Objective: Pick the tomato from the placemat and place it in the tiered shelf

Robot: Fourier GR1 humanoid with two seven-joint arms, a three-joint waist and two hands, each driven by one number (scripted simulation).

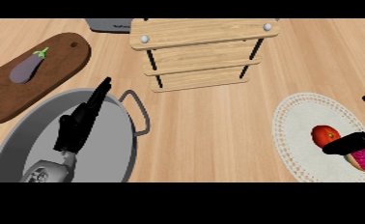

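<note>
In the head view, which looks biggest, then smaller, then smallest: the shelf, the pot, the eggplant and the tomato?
1. Pot and tiered shelf: both look large, too alike to rank, and the pot is cut off by the edge.
2. Eggplant.
3. Tomato, partly hidden by the right hand.

1. The right hand (pixel 347 144) is cut off by the view's right edge; only a dark finger shows, lying across the tomato (pixel 325 135), so whether its fingers are curled cannot be told.
2. That finger hides the tomato's lower right part.
3. A pink thing (pixel 357 160) just below the tomato is cut by the same edge; what it is cannot be told.
4. The placemat (pixel 299 121) under the tomato runs past the right edge.
5. The pot (pixel 114 121), far left of the tomato, is cut by the lower band.
6. A grey thing (pixel 108 24) behind the tiered shelf (pixel 203 51) is partly hidden.
</note>
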